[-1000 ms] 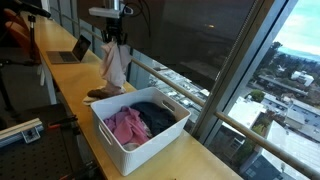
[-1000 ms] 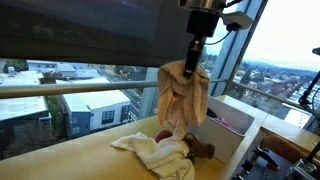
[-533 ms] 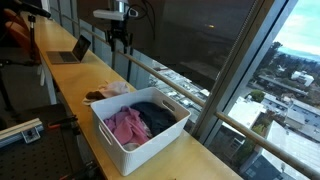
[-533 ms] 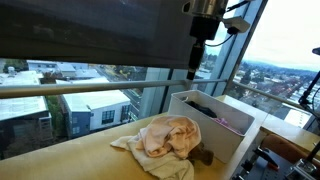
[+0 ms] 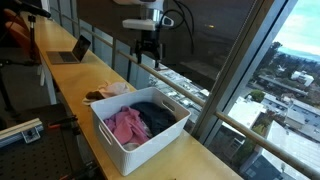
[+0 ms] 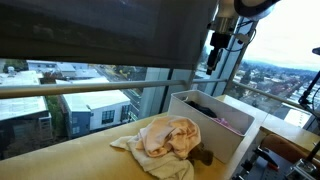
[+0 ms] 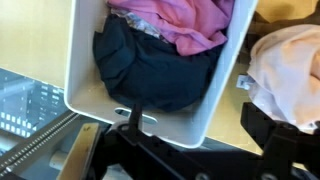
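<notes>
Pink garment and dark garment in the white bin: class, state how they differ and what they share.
The pink garment is bright, the dark garment near black. In an exterior view the pink garment lies left of the dark garment. Both lie crumpled inside the white bin.

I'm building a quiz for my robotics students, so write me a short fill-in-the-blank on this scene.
The pincer hangs above the white bin with its jaws ___.
Inside the bin lie a dark garment and a ___ one.
The peach cloth lies on the ___, beside the bin.
Missing words: open; pink; table.
</notes>
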